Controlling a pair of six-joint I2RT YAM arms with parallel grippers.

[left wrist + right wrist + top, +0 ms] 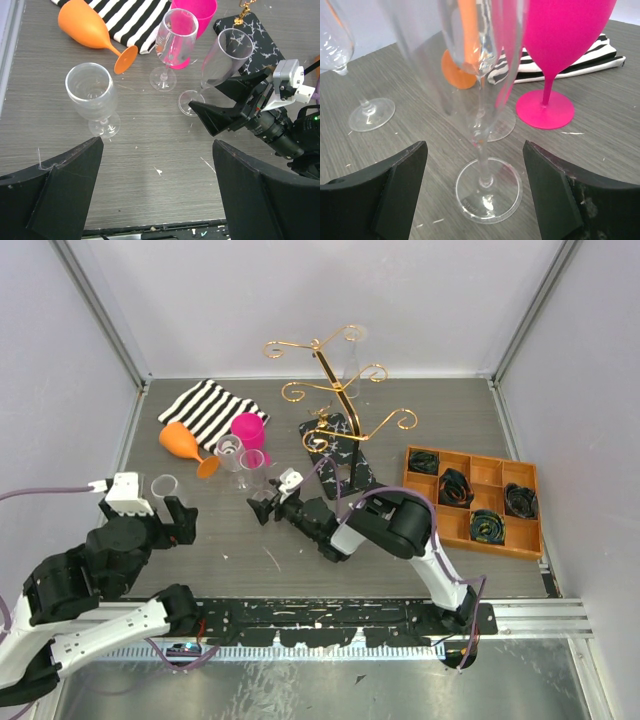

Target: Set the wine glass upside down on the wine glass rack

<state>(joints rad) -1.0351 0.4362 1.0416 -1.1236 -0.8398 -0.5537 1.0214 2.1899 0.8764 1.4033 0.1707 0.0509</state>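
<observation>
The tall gold wire rack with curled arms [336,385] stands far centre on the worktop, close to the clear stemmed flute glass [487,192] — a short carry, then a flip. The pink goblet [565,30] crowds just behind; a swing could topple it. The right tool [474,147], spread, straddles the stem untouched — an off-centre pinch tips it. The left tool [156,145] gapes, empty.

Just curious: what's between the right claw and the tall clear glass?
Nothing: the right wrist view shows only bare table between the right gripper and the clear glass.
</observation>
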